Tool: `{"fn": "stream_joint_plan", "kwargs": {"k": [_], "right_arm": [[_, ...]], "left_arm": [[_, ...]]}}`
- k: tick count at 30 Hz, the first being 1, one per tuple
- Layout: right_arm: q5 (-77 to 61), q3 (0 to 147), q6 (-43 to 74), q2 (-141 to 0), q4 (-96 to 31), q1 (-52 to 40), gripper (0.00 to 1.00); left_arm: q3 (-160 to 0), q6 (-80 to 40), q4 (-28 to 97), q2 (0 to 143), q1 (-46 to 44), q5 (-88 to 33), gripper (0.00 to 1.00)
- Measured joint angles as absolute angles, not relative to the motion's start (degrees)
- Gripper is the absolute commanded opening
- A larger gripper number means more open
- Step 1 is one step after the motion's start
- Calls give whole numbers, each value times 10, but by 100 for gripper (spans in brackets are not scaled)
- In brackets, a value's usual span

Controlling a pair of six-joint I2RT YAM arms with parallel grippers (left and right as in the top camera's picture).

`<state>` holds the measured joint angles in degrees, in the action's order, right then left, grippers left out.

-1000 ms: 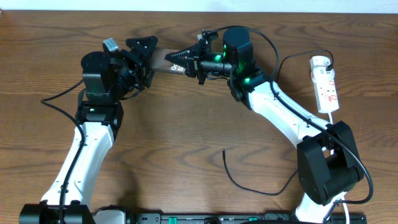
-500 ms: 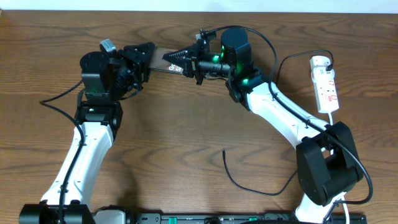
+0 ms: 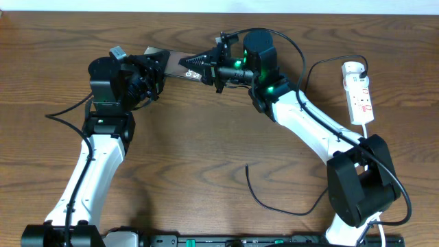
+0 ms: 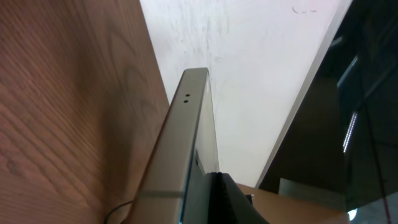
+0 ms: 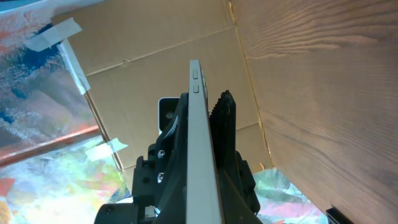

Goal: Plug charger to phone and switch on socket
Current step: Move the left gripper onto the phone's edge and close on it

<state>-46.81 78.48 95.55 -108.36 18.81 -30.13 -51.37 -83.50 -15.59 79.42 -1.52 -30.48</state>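
Note:
The phone (image 3: 171,62), a flat dark slab, is held off the table at the back between both grippers. My right gripper (image 3: 197,66) is shut on its right end; in the right wrist view the phone's pale edge (image 5: 198,130) runs straight up between the black fingers (image 5: 225,118). My left gripper (image 3: 152,66) is closing on its left end, and the left wrist view shows the phone (image 4: 186,137) edge-on with one black pad (image 4: 231,202) against its glass face. The charger (image 3: 278,208) lies loose in front, its free tip (image 3: 248,165) on the wood. The socket (image 3: 361,92) lies at the far right.
The white socket's cord runs down behind my right arm's base (image 3: 360,182). A black cable (image 3: 322,63) arcs from the socket's top end toward my right arm. The table's back edge (image 3: 206,12) lies just behind the phone.
My left gripper's jaws have nearly closed from wide apart onto the phone's left end. The phone has hardly moved. The right arm has held still.

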Motion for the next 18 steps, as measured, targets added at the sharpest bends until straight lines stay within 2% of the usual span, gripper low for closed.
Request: {"fn": "stream_joint_plan", "kwargs": {"k": [1, 5, 18], "right_arm": [[-468, 787, 955, -1084, 183, -302, 1], [-466, 788, 961, -1084, 178, -303, 1], [-465, 788, 976, -1084, 178, -304, 1]], "left_arm": [[-514, -839, -155, 794, -15, -305, 14], [-514, -858, -157, 794, -13, -305, 8], [-514, -877, -161, 794, -13, -305, 8]]}}
